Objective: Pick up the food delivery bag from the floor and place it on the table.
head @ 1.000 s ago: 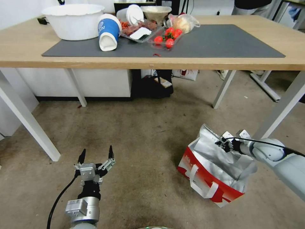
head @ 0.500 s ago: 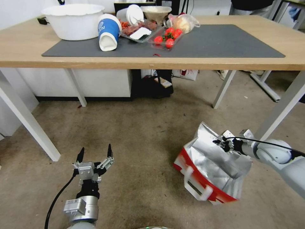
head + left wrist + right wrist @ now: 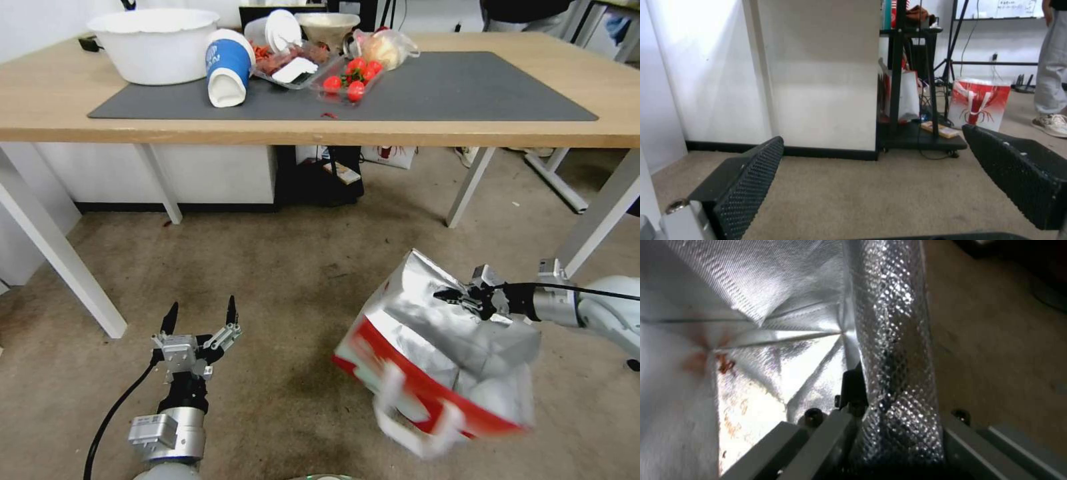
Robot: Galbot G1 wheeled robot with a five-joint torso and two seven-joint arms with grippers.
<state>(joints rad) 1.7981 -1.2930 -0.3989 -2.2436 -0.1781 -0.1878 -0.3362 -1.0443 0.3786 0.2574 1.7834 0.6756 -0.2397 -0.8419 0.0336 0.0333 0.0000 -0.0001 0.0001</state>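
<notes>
bag [image 3: 433, 360]: white, red base, foil lining, open, tilted, foil rim pinched | floor [image 3: 287, 280]: stained carpet | table [image 3: 40, 100]: light wood, grey mat

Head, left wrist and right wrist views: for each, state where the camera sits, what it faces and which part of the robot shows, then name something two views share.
Head view: on the robot's head, facing forward and down at the floor and table; the left gripper and right gripper show.
Left wrist view: on the left arm, facing along the floor; its fingers stand open.
Right wrist view: on the right arm, facing into the food delivery bag, clamped on its foil wall.
Shared: head and right wrist views show the bag.
</notes>
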